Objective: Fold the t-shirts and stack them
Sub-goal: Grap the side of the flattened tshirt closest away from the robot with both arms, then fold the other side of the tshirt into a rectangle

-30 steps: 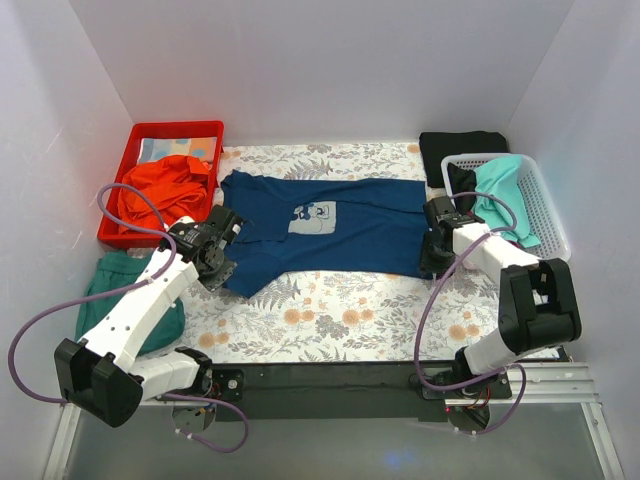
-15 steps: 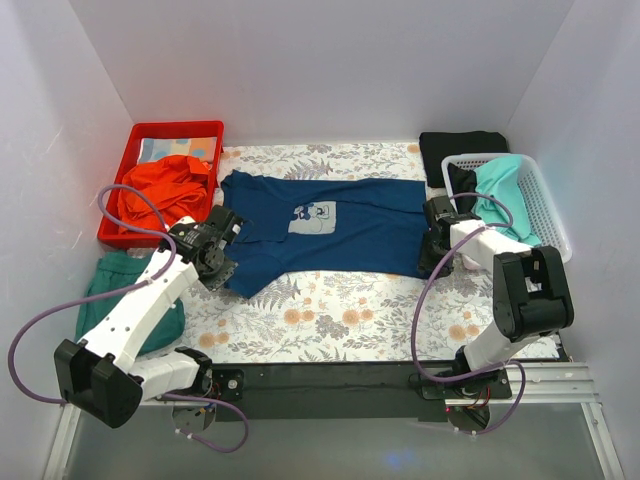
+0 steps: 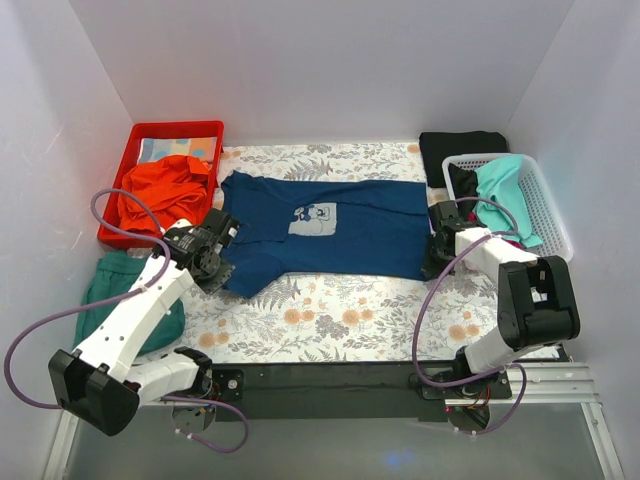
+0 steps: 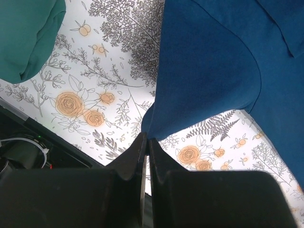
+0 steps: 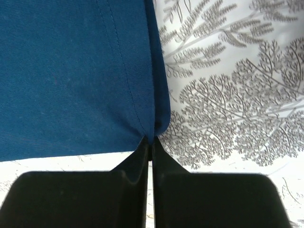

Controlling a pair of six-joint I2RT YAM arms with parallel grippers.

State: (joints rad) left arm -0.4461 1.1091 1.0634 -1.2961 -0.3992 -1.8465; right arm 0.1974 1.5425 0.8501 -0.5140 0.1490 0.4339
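Note:
The navy blue t-shirt (image 3: 330, 230) with a white chest mark lies spread across the floral table, collar to the left. My left gripper (image 3: 222, 270) is shut on its near left corner, seen pinched in the left wrist view (image 4: 147, 137). My right gripper (image 3: 432, 262) is shut on the shirt's near right hem corner, seen in the right wrist view (image 5: 151, 138). The shirt fills the upper part of both wrist views (image 4: 223, 61) (image 5: 71, 71). A black shirt (image 3: 460, 148) lies at the back right. A turquoise shirt (image 3: 505, 190) hangs in the white basket.
A red tray (image 3: 140, 135) at the back left holds an orange-red shirt (image 3: 165, 190). A green shirt (image 3: 110, 290) lies at the left edge, also in the left wrist view (image 4: 26, 33). A white basket (image 3: 545, 205) stands at the right. White walls enclose the table.
The left gripper has barely moved. The right gripper has moved slightly down and closed on the hem.

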